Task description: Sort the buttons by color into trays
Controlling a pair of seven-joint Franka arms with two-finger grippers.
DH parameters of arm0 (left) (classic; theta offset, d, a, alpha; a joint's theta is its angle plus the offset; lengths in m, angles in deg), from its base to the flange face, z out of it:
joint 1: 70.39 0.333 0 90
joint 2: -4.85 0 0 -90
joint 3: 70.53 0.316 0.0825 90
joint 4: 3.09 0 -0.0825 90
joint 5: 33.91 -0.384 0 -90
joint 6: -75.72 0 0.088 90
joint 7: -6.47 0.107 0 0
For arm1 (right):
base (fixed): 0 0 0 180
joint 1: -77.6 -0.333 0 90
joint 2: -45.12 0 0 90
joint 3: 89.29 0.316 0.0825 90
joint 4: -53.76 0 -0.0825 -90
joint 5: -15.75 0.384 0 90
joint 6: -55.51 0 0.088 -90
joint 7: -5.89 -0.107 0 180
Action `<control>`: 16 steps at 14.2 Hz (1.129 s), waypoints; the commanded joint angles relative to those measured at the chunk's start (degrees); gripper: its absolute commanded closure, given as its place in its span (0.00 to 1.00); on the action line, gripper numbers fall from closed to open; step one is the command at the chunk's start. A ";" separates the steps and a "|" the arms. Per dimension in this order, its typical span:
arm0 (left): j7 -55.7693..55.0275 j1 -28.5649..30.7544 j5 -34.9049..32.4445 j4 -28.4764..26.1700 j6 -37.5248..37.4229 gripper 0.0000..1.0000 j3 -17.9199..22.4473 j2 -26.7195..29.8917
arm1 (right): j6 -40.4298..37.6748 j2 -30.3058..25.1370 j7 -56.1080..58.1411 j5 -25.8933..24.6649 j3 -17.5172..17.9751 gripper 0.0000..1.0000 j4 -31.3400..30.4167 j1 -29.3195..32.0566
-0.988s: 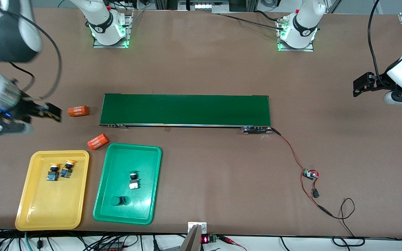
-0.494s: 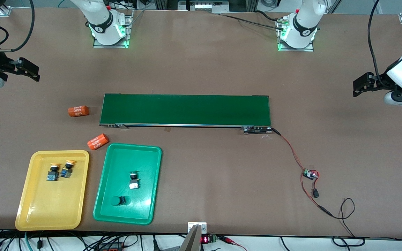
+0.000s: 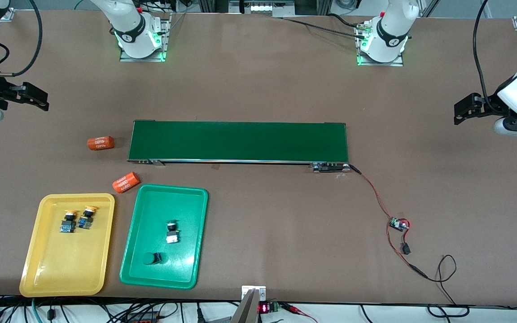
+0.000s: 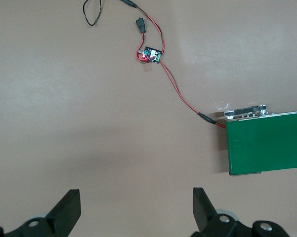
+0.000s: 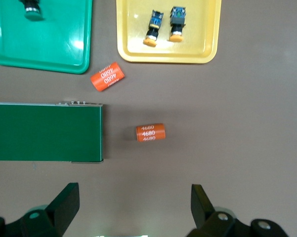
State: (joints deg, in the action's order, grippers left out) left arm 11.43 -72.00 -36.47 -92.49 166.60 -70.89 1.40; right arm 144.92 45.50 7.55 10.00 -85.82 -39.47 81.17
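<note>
Two yellow-capped buttons (image 3: pixel 68 221) (image 3: pixel 86 217) lie side by side in the yellow tray (image 3: pixel 61 269), also seen in the right wrist view as buttons (image 5: pixel 153 27) (image 5: pixel 177 23) in the yellow tray (image 5: pixel 197 49). The green tray (image 3: pixel 186 269) beside it holds two green-capped buttons (image 3: pixel 172 231) (image 3: pixel 152 258). My right gripper (image 3: pixel 38 98) (image 5: pixel 136 207) hangs open and empty over bare table at the right arm's end. My left gripper (image 3: pixel 461 111) (image 4: pixel 137 210) waits open and empty over bare table at the left arm's end.
A long dark green conveyor belt (image 3: pixel 238 141) lies across the middle. Two orange "4680" cylinders (image 3: pixel 101 143) (image 3: pixel 126 182) lie on the table between its end and the trays. A red-black wire runs from the belt to a small circuit board (image 3: pixel 398 223) (image 4: pixel 149 54).
My right arm has pulled up and back from beside the orange cylinder toward its end of the table, then almost stopped. The left arm, buttons and trays have not moved.
</note>
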 commanded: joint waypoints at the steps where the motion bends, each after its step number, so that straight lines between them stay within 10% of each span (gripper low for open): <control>1: -0.31 -0.15 -1.31 0.36 -0.71 0.00 -0.26 0.02 | -0.63 1.12 0.90 -0.50 0.48 0.00 1.92 0.56; 16: -0.31 -0.24 -1.31 0.36 -0.71 0.00 -0.26 0.02 | -4.24 -0.46 0.19 0.21 0.39 0.00 -0.10 1.70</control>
State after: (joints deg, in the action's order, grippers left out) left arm 11.43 -72.04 -36.47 -92.49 166.60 -70.89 1.40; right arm 141.57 46.02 7.55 10.01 -85.83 -39.08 82.25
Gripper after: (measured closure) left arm 0.000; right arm 0.000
